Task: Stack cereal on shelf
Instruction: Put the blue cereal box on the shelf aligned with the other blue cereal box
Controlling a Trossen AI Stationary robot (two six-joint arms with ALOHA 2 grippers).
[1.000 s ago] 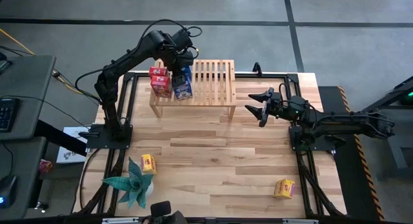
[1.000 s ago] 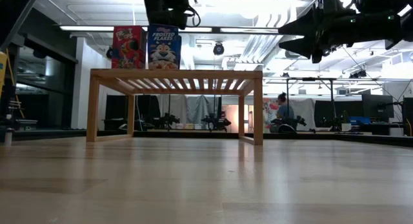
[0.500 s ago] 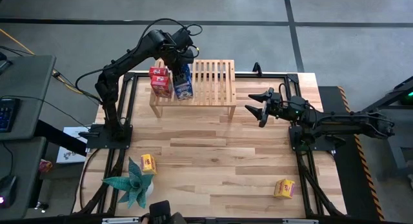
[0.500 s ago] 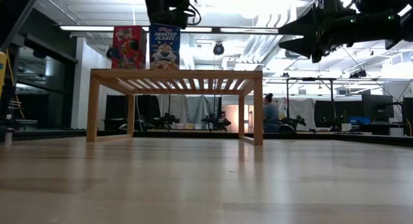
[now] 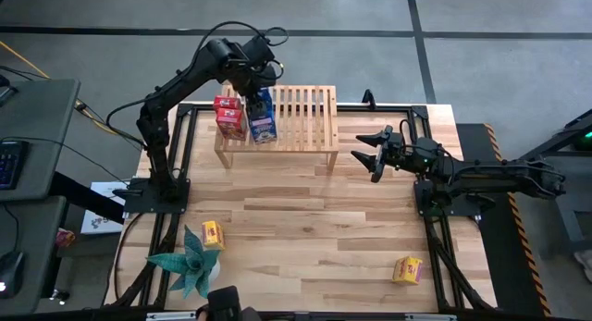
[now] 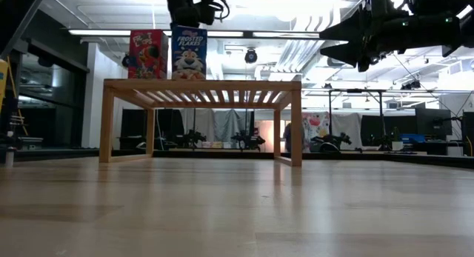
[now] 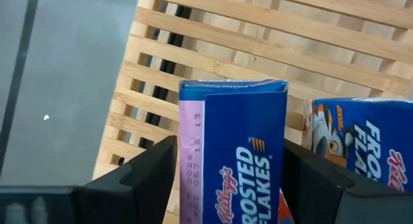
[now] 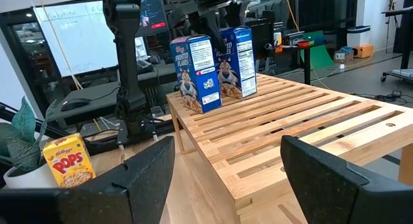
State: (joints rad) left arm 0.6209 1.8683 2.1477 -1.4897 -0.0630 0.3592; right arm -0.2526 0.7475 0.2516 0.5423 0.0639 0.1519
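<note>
The light-wood shelf [image 5: 294,117] stands at the table's far side. On its left end stand two red cereal boxes [image 5: 228,117] and two blue ones [image 5: 262,125]. In the low view one red box [image 6: 147,54] and one blue box [image 6: 189,53] show upright on the slats. My left gripper [image 5: 256,80] is open just above the far blue box [image 7: 232,153], its fingers on either side without touching it. My right gripper [image 5: 368,153] is open and empty to the right of the shelf. Two yellow boxes lie on the table, one near left [image 5: 213,233] and one near right [image 5: 408,269].
A teal spiky plant [image 5: 190,261] stands at the near left corner beside the yellow box. The shelf's right half [image 8: 290,121] has bare slats. Dark frame rails run along the table's left and right edges.
My left gripper has risen off the blue box and drawn a little toward the table's far edge. The blue box has turned slightly and stands upright on the shelf beside the red one. A person has walked past in the room behind.
</note>
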